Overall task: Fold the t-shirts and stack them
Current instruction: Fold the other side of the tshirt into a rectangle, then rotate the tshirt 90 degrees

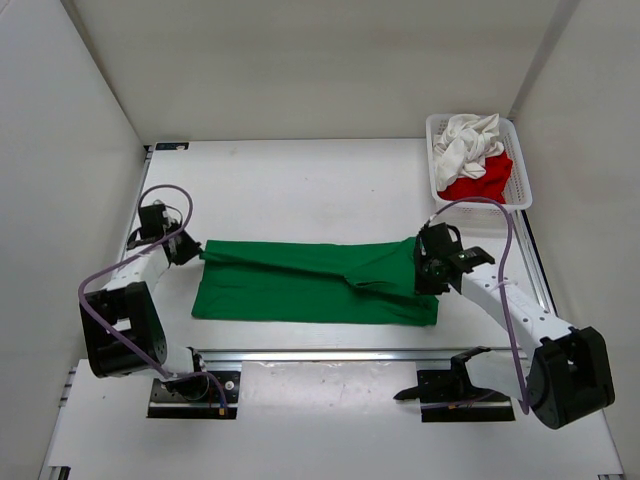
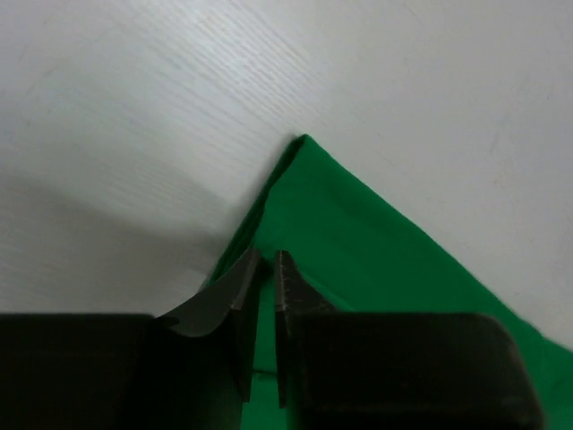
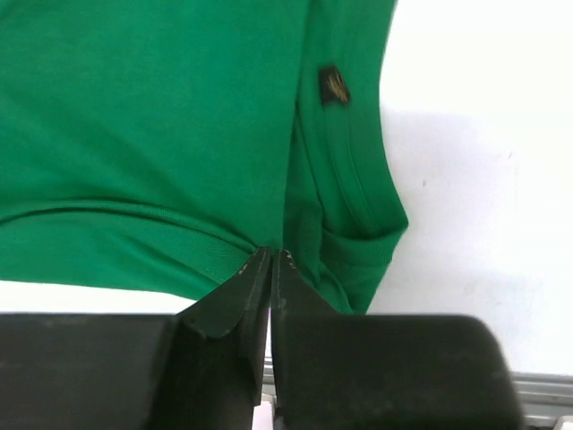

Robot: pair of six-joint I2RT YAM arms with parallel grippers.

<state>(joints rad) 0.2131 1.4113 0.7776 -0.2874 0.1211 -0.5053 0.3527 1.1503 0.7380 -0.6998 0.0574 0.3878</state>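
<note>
Top camera looking down from high behind, wrist cameras peering close at opposite ends of the shirt [image 1: 315,282], top view covering both.

You have three t-shirts in view: one bright green cloth short-sleeved t-shirt [image 1: 300,285] on the one white counter [image 1: 300,190], one crumpled white cloth t-shirt [image 1: 468,140] and one crumpled red cloth t-shirt [image 1: 485,178]. There is one white plastic mesh basket [image 1: 520,170], and two of your three shirts lie in it. You can count two robot arms, each with one pair of black fingers: the left fingers [image 2: 235,300] and the right fingers [image 3: 237,300]. There are two purple cables, the left cable [image 1: 168,188] and the right cable [image 1: 510,250]. One small dark label [image 3: 333,86] shows on the green shirt.
</note>
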